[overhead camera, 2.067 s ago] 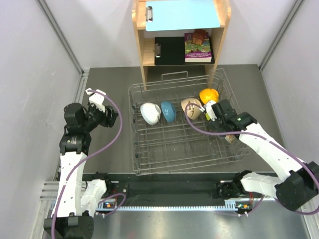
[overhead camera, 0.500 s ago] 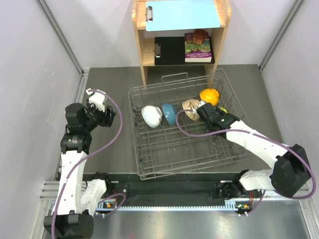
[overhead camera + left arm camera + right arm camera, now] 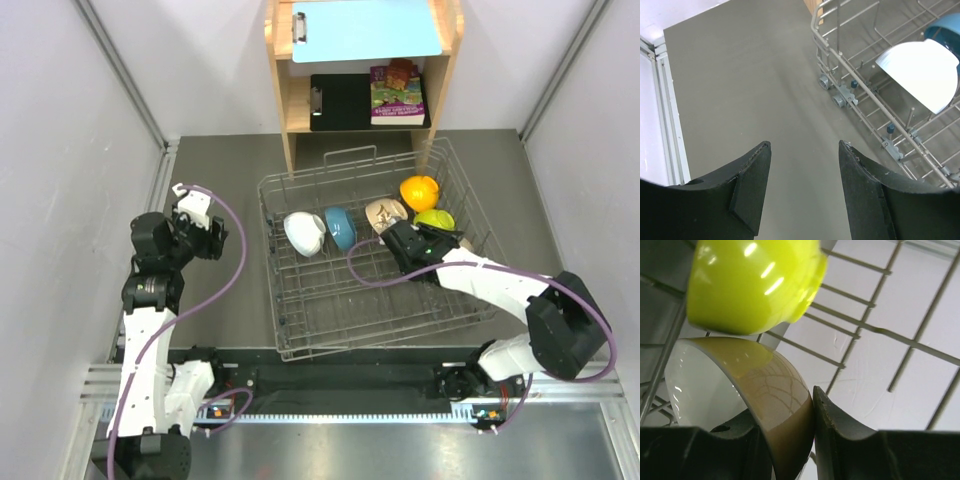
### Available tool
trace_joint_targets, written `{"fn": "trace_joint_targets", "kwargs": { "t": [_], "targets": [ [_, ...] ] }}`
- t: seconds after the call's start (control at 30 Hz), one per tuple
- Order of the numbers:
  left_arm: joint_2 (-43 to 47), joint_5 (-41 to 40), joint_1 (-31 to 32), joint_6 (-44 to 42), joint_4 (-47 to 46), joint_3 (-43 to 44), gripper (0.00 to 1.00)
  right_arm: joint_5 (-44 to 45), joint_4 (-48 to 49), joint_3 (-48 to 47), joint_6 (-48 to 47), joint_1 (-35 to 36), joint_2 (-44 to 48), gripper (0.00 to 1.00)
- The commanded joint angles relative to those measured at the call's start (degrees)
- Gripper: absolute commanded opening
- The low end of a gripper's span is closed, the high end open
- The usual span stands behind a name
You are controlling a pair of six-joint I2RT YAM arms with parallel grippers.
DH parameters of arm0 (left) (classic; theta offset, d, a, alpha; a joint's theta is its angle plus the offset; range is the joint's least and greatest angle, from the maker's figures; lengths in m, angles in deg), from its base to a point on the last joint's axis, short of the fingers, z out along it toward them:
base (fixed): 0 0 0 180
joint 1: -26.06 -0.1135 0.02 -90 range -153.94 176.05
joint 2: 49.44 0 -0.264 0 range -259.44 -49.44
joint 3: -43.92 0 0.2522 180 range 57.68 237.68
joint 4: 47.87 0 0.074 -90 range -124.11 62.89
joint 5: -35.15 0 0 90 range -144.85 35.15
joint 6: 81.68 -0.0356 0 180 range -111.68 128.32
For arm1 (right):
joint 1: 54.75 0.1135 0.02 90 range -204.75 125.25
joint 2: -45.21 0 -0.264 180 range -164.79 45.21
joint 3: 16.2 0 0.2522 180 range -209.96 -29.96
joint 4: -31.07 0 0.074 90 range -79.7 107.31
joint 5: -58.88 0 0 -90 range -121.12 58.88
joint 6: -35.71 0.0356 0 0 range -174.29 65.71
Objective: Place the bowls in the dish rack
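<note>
The silver wire dish rack [image 3: 276,300] holds a row of bowls on edge: white [image 3: 303,232], blue [image 3: 340,228], speckled beige [image 3: 385,212], orange [image 3: 419,190] and lime green [image 3: 434,219]. My right gripper [image 3: 426,243] is inside the rack, just in front of the lime bowl. In the right wrist view it [image 3: 790,407] is shut on the rim of a second beige bowl [image 3: 760,380], white inside, which sits right under the lime green bowl [image 3: 750,282]. My left gripper [image 3: 207,236] hangs open over the bare table left of the rack, holding nothing [image 3: 805,146].
A wooden shelf unit [image 3: 360,60] with a blue clipboard, a black clipboard and a book stands behind the rack. The rack's left wall [image 3: 860,100], with the white bowl [image 3: 922,72] behind it, is close on the right of my left gripper. Grey walls enclose the table.
My right arm has turned inside the rack with the beige bowl, and the lime green bowl now shows beside it. The left arm has barely shifted.
</note>
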Motion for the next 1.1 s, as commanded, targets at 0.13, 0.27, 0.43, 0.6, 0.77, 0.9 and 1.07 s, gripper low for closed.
{"fn": "trace_joint_targets", "kwargs": {
  "t": [0.13, 0.27, 0.43, 0.6, 0.77, 0.9, 1.07],
  "targets": [
    [1.0, 0.3, -0.6, -0.8, -0.1, -0.9, 0.62, 6.0, 4.3, 4.3, -5.3, 0.7, 1.3, 0.00],
    [1.0, 0.7, -0.7, -0.6, -0.2, -1.0, 0.62, 7.7, 7.3, 6.9, -8.2, 0.7, 1.5, 0.00],
    [1.4, 0.7, -0.7, -0.5, -0.2, -1.3, 0.62, 9.7, 12.1, 10.4, -12.4, 0.8, 0.8, 0.00],
    [1.6, 0.9, -0.8, -0.4, -0.3, -1.6, 0.62, 10.7, 15.8, 12.3, -15.1, 1.1, 0.0, 0.00],
    [1.7, 1.0, -0.8, -0.6, -0.5, -1.8, 0.62, 10.5, 15.6, 13.2, -14.9, 2.0, -1.2, 0.00],
    [1.7, 1.0, -0.8, -0.6, -0.4, -1.8, 0.62, 9.8, 14.6, 13.1, -14.1, 3.0, -2.3, 0.00],
    [1.9, 0.9, -0.9, -0.8, -0.3, -1.9, 0.62, 8.9, 12.6, 12.2, -11.9, 4.4, -4.7, 0.00]
  ]
}}
